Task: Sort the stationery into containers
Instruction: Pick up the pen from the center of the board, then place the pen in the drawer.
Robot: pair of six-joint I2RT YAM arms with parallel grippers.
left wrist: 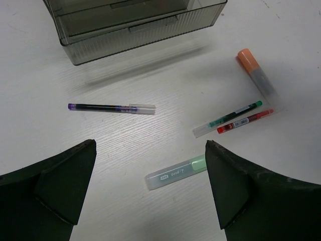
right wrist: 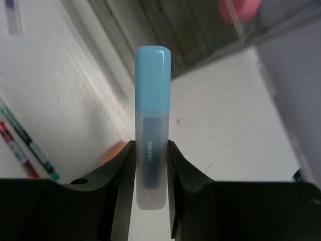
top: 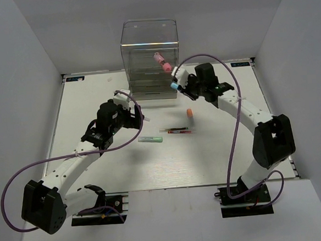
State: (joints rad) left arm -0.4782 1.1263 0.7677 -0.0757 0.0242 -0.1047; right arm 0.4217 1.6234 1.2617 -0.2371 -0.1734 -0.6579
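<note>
white table (top: 196, 162) boxed in by grey walls. the right arm reaches forward and left, its right gripper (top: 180, 81) clamped on the blue-capped marker (right wrist: 151, 100), held raised just beside the clear drawer cabinet (top: 149, 44). the left arm bends low, its left gripper (left wrist: 150, 150) spread wide above the green-capped marker (left wrist: 175, 173).

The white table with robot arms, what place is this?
Probably a robot lab booth: plain white walls box in the table, the left arm and right arm are bolted to its edge, with pens and a drawer cabinet.
</note>
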